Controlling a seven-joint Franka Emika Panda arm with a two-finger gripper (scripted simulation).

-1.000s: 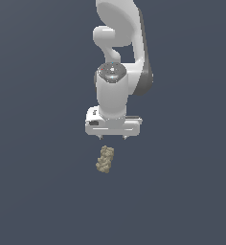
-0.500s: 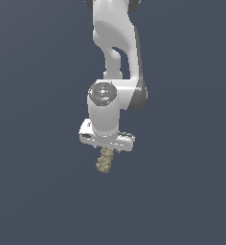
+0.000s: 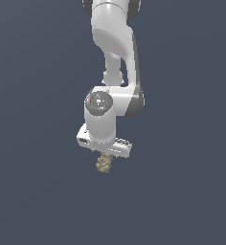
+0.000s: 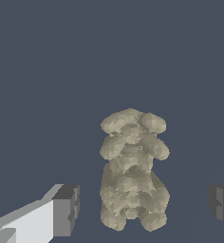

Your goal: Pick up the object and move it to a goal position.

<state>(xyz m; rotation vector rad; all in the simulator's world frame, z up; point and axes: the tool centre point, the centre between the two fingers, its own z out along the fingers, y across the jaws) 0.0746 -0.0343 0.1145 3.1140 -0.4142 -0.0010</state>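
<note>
The object (image 3: 104, 164) is a small lumpy tan-beige clump lying on the dark grey floor. In the exterior view its upper end is hidden behind my white gripper (image 3: 104, 154), which sits low right over it. In the wrist view the object (image 4: 133, 171) lies between my two dark fingertips (image 4: 66, 209), with a gap on each side. The gripper (image 4: 144, 209) is open and straddles the object's near end without touching it.
The dark grey floor (image 3: 182, 191) spreads flat on all sides. The white arm (image 3: 116, 57) rises above the gripper. Nothing else is in view.
The arm has come down and swung the hand round over the object. The gripper, which hung above the clump, now straddles it. The object has not moved.
</note>
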